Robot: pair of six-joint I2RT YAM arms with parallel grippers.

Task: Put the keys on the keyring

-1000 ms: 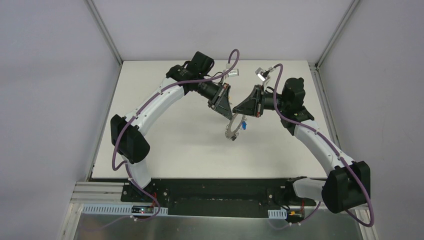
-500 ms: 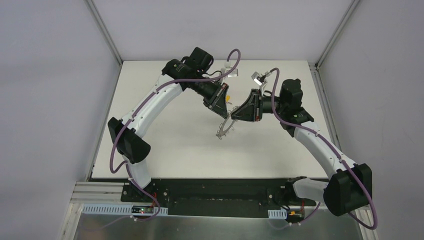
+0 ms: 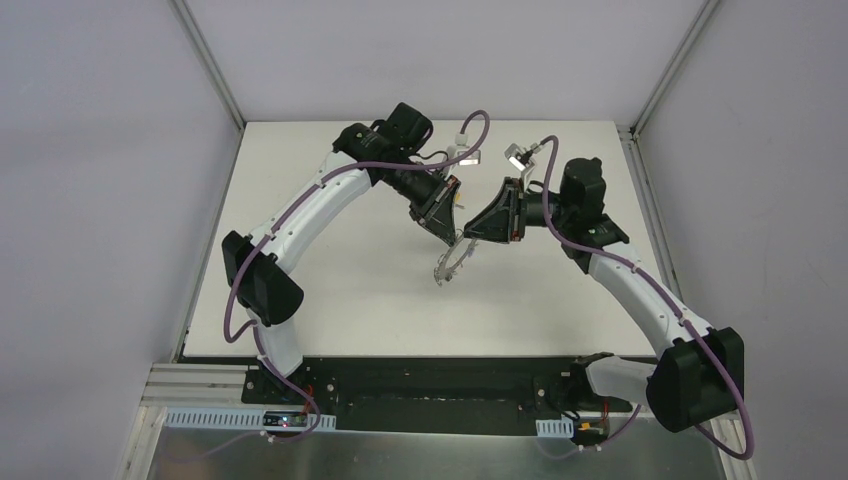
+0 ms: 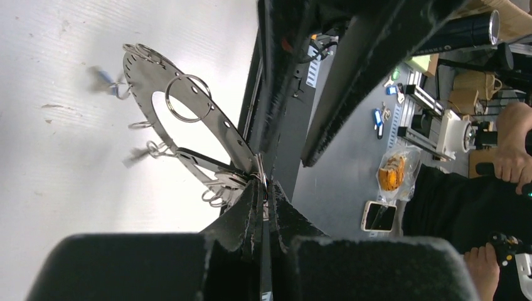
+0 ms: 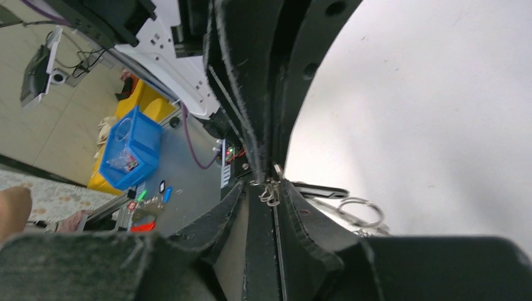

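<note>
1. Left end effector [image 4: 262, 182]: my pads are pressed together on the rim of the keyring [image 4: 147, 72]. In my wrist view it runs off toward 10 o'clock from the tips, held up off the counter [image 3: 360, 290].
2. My right end effector [image 5: 266, 185] meets it tip to tip from 3 o'clock in the overhead view. A small wire loop [image 5: 271, 194] sits right at those tips. The gap looks narrow, but I cannot tell whether the loop is pinched or only touched.
3. Seen from above, the keyring [image 3: 447, 268] hangs tilted at 7 o'clock below the two tips, over the middle of the counter.
4. I judge the ring stiff and fairly heavy for its thinness. It is smooth metal, so in an edge pinch it could swivel or slide.
5. The wire loops [image 4: 187, 98] look thin and springy, so I would grip one at its crown, not its split.
6. The keys are tiny and light. A blurred bluish key [image 4: 100, 76] dangles at the far rim, and I would take such a key by its plastic head.
</note>
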